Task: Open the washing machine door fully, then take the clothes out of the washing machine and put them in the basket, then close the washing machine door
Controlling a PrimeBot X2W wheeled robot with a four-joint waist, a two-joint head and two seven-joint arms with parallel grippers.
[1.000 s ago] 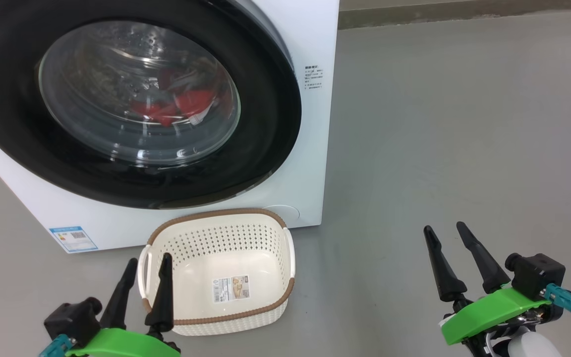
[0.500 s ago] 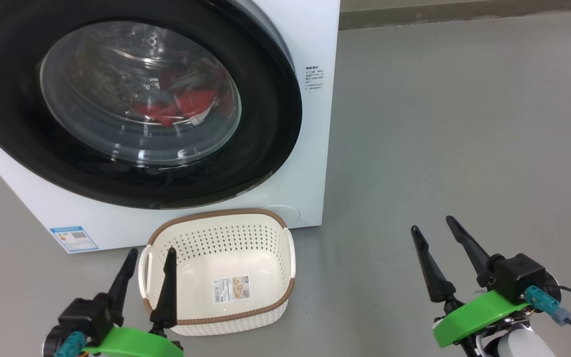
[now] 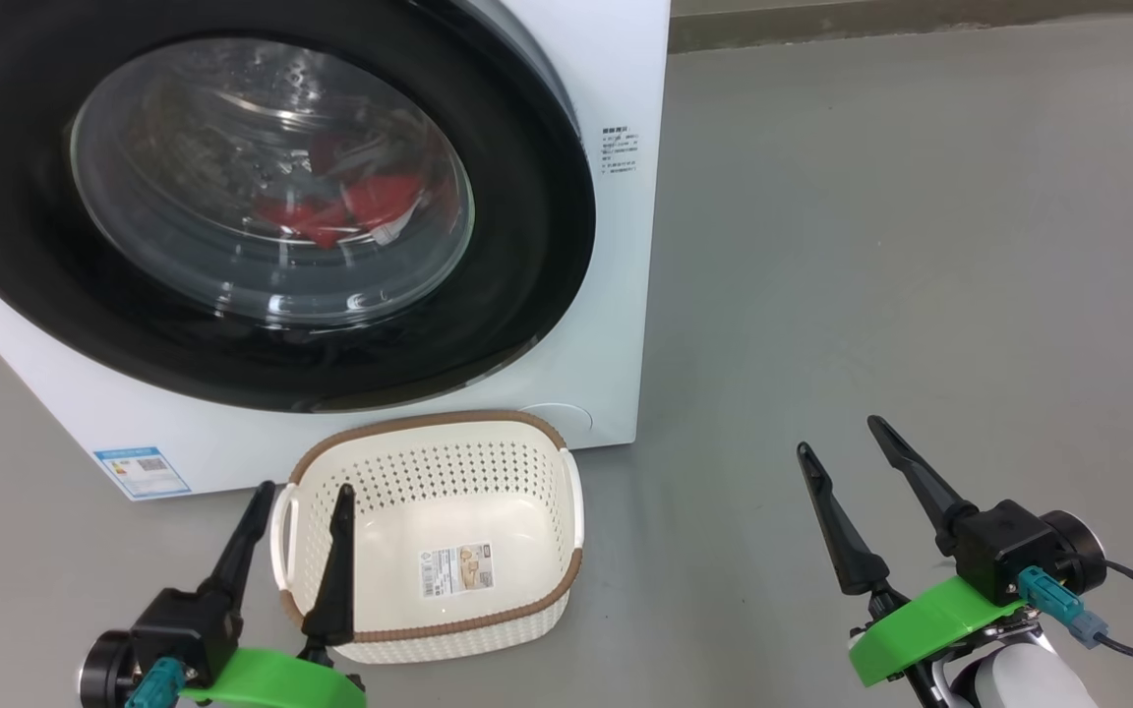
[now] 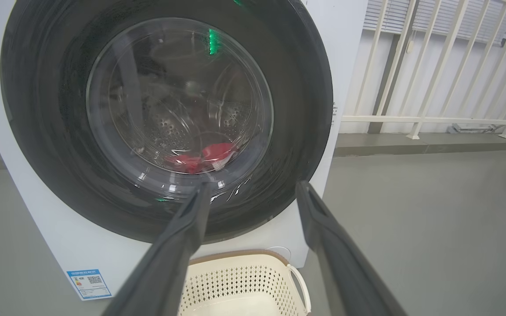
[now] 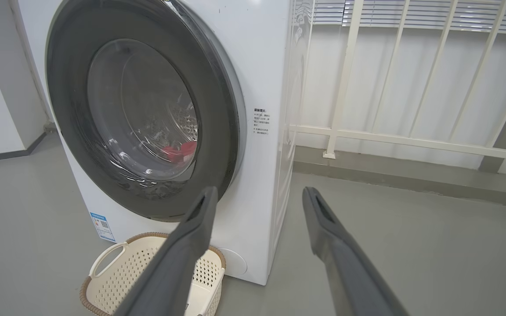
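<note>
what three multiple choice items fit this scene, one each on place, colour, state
1. Where does the small cream perforated plastic basket stand? A on the grey floor before the big white washing machine B atop it C inside its drum
2. What colour are the fabric clothes behind the large round black-rimmed glass door? A blue B red C yellow
3. The left gripper, two long dark fingers, is: A shut on a garment B shut on a handle C open, empty
1 A: it sits on the floor below the door. 2 B: red shows through the glass. 3 C: its fingers stand apart, gripping nothing.
</note>
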